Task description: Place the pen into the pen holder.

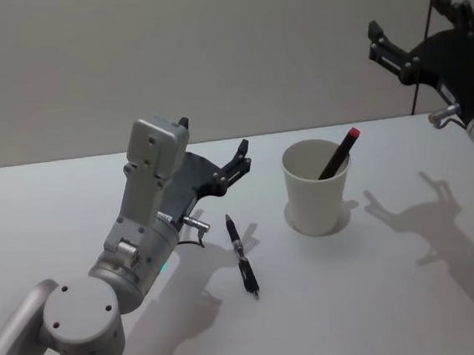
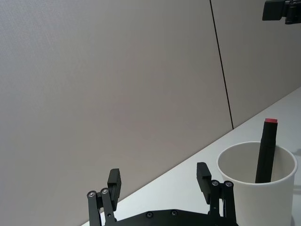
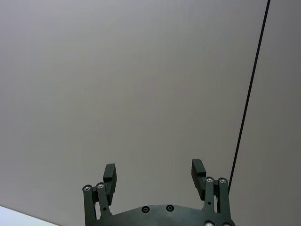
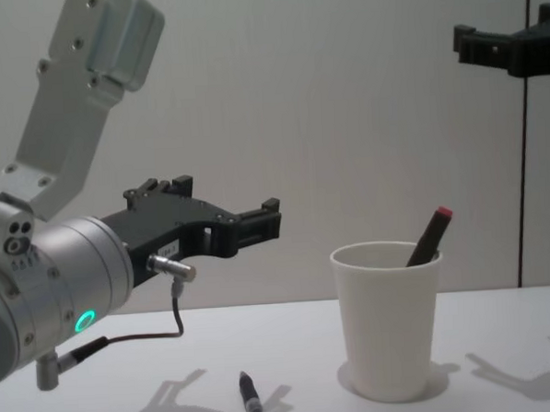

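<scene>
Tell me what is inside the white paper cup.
A red-tipped black pen leans inside the white paper cup, its red end sticking up past the rim. The cup's wall hides the pen's lower end and the cup's bottom.

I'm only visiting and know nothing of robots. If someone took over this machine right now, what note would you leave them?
Left gripper: open, empty, hovering over the white table.
Right gripper: open, empty, raised high on the right.
Plain white paper cup: upright, black red-capped pen leaning inside.
Slim black pen: flat on the table, left of the cup, near the left gripper.
Done: one pen in. Left: grasp the slim black pen, drop it in the cup.
</scene>
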`<action>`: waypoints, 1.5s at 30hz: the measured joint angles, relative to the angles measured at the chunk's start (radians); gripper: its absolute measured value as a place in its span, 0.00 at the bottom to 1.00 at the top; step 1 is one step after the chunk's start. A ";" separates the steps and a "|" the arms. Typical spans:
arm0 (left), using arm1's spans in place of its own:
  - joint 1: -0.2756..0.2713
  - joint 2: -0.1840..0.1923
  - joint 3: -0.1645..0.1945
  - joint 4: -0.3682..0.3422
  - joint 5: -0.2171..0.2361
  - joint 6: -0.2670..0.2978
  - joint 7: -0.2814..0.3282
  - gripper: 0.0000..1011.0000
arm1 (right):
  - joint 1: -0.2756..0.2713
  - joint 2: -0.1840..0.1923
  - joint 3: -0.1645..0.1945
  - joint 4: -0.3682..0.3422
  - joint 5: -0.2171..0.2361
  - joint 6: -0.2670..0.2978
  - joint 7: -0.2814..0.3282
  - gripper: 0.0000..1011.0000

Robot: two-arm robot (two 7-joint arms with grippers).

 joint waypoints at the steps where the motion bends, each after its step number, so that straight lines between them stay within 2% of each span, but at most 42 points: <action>1: 0.000 0.000 0.000 0.000 0.000 0.000 0.000 0.99 | 0.000 0.000 0.000 0.000 0.000 0.001 0.000 0.99; 45: 0.000 0.000 0.000 0.000 0.000 0.000 0.000 0.99 | -0.001 0.004 0.003 -0.003 0.002 0.004 0.001 0.99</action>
